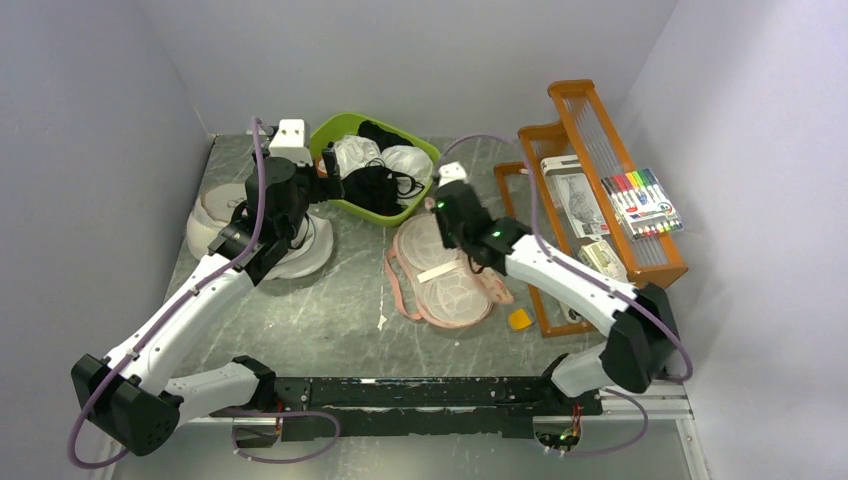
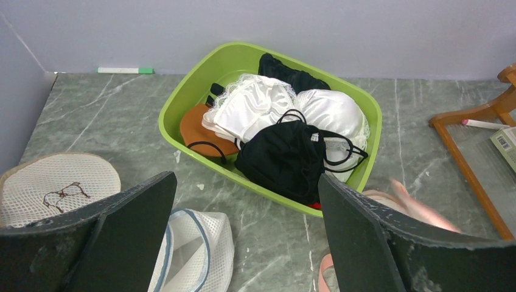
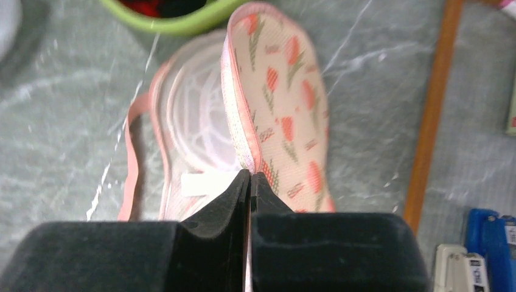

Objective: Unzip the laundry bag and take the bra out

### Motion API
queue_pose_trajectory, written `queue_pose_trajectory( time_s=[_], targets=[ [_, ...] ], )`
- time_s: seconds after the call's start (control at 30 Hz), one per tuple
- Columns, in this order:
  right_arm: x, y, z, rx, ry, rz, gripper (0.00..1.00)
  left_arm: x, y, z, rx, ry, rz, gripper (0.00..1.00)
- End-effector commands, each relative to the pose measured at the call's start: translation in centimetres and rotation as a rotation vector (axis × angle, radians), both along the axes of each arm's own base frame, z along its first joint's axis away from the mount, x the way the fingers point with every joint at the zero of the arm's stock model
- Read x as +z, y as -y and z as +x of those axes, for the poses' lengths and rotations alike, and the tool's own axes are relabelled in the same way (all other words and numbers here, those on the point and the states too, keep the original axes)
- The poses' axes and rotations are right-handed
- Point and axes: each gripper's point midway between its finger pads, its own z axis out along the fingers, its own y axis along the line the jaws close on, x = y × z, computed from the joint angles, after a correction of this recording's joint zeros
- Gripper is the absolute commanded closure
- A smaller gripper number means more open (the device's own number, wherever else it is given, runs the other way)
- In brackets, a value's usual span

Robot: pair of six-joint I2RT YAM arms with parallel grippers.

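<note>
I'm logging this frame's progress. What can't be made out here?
- Right wrist view: blur hides the zip of the laundry bag; the right gripper covers the pinched edge.
- Top view: the right arm covers part of the bag.
- Left wrist view: the black bra is crumpled in the green basin; cups indistinct.

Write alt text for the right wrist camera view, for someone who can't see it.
The right tool, closed, pinches the edge of the pink floral laundry bag, which lies open showing white mesh inside. A green tub sits beyond it, an orange wooden frame on the image's right.
</note>
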Motion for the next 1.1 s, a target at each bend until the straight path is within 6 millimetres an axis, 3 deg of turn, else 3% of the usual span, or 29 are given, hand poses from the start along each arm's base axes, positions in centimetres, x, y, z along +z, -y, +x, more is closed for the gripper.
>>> queue_pose_trajectory(
  time_s=[0.0,0.23,0.4,0.67,0.8,0.93,1.07],
  targets=[
    [-2.9,-1.8,-2.1,-0.015,-0.048,-0.110,1.00,2.0,0.1,0.0,-0.007,0.034,-0.027,0.01],
    [-7.5,-11.5,-5.4,0.252,-0.215,0.186,1.00,1.5,0.1,0.3,0.000,0.024,-0.017,0.01],
    [-8.9,-15.5,-6.9,0.336,-0.305,0.391,1.00,1.4,0.2,0.3,-0.004,0.020,-0.016,0.01],
    [-13.9,-15.2,-7.5,0.324,-0.360,0.422,1.00,1.6,-0.1,0.3,0.004,0.026,-0.013,0.01],
    [-14.9,-14.8,-8.0,0.343,-0.399,0.470,0.89,1.6,0.0,0.3,0.002,0.028,-0.015,0.01],
    [-13.5,-14.2,-7.8,0.370,-0.408,0.487,0.62,1.5,0.1,0.3,-0.002,0.025,-0.014,0.01],
    [-8.7,-11.3,-5.9,0.353,-0.266,0.486,0.32,1.4,0.2,0.4,-0.005,0.021,-0.015,0.01]
  ],
)
